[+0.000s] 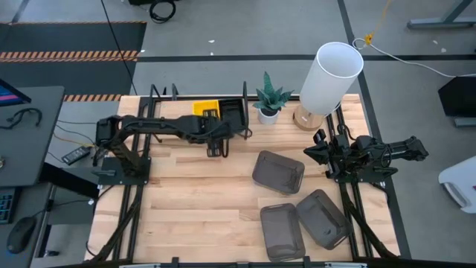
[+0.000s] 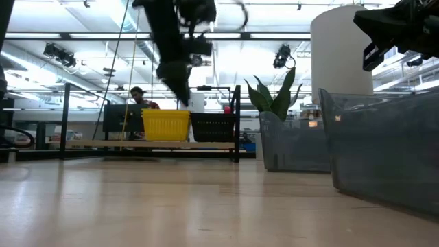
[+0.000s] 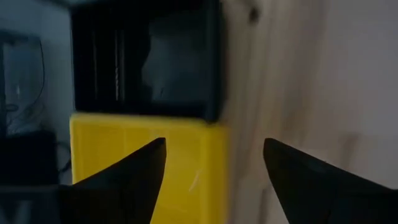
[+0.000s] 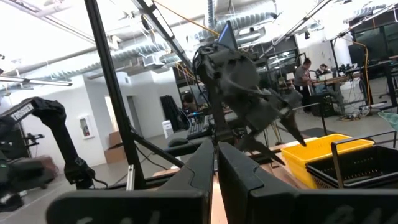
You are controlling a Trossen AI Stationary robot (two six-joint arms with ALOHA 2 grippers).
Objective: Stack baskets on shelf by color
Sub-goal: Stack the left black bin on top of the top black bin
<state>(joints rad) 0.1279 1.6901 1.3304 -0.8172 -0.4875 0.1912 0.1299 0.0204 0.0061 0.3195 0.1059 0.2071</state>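
Note:
The shelf (image 1: 175,108) stands along the table's far edge. On its right end sit a yellow basket (image 1: 207,109) and, to its right, a black slatted basket (image 1: 233,112), side by side in the low view too (yellow (image 2: 164,125), black (image 2: 212,126)). Three grey baskets lie apart on the table's right half: (image 1: 277,171), (image 1: 282,231), (image 1: 323,217). My left gripper (image 1: 217,141) hangs open above the shelf's near edge, over the yellow basket (image 3: 134,155) and black basket (image 3: 149,62), holding nothing. My right gripper (image 1: 311,154) hovers shut at the right, pointing left, empty.
A potted plant (image 1: 268,98) and a white-shaded lamp (image 1: 331,74) stand at the far edge, right of the shelf. Bare wood lies at the table's near left (image 1: 186,208). People show in the room beyond the table.

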